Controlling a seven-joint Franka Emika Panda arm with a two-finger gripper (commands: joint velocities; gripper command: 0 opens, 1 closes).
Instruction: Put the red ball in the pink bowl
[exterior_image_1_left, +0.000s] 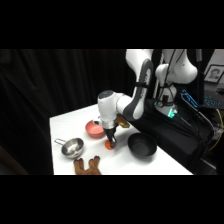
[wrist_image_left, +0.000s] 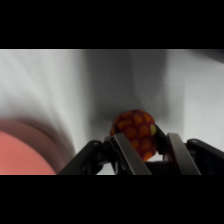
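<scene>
Red ball (wrist_image_left: 135, 134) glossy, mottled orange patches; steel cup (exterior_image_1_left: 73, 147) shiny metal; black bowl (exterior_image_1_left: 142, 146) matt; table (exterior_image_1_left: 65, 125) smooth white.

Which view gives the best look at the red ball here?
The wrist view: the ball fills the centre between the jaws, its red surface with orange patches plain. The side view shows only a small red spot on the table under the gripper, beside the pink bowl.

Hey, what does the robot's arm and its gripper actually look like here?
The arm is glossy white with rounded, chunky segments and dark bands at the joints. Its gripper is dark below a white wrist housing. In the wrist view the gripper shows a black linkage and two flat, grey metallic fingers. No markings are readable.
</scene>
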